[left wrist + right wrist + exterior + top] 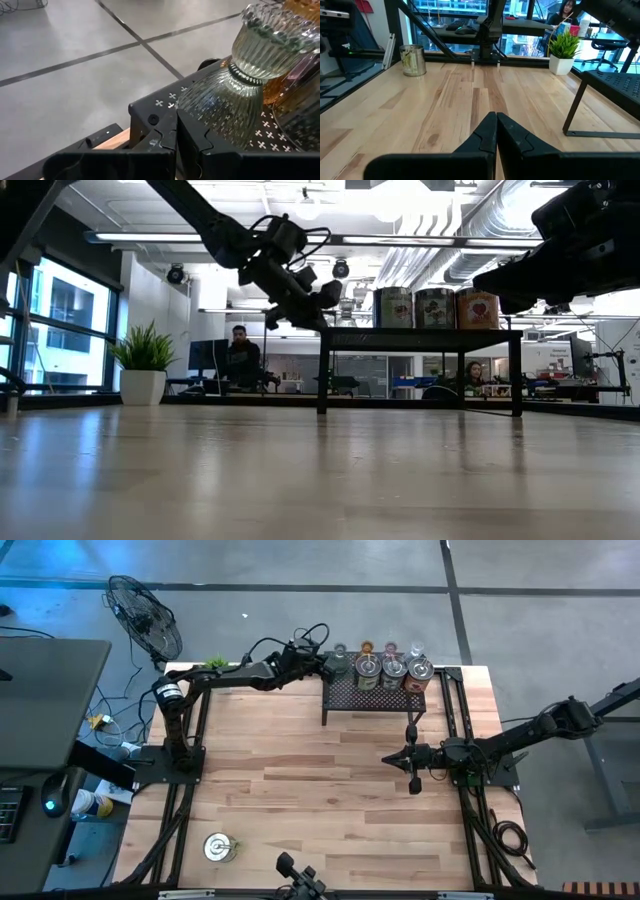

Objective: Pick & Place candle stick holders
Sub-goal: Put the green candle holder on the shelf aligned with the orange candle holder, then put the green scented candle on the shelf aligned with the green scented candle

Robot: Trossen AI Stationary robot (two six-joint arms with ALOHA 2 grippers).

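Observation:
A pale green ribbed glass holder [240, 85] stands on its flared base at the far left corner of the black mesh rack [375, 695]. My left gripper [176, 116] is shut, its tips right beside that base; in the high view it is at the rack's far left corner [322, 665]. An amber glass holder [282, 82] stands just to the right of the green one. Three metal cans [393, 669] stand in a row on the rack, with more glass holders [366, 648] behind them. Another metal can [218, 847] stands near the table's near left corner. My right gripper [414, 772] is shut and empty over the table, on the near side of the rack. My left gripper's shut fingertips [170, 125] come slanting down from the table's left side, close to the lower skirt [200, 105] of the pale green glass holder. I cannot tell whether they touch it. The holder stands upright on the rack.
A small green potted plant [215, 662] stands at the table's far left edge. The rack stands on thin legs [323, 375] with open room under it. Bare wooden tabletop [300, 780] lies between the two arms. People sit in the room beyond the table [240, 350].

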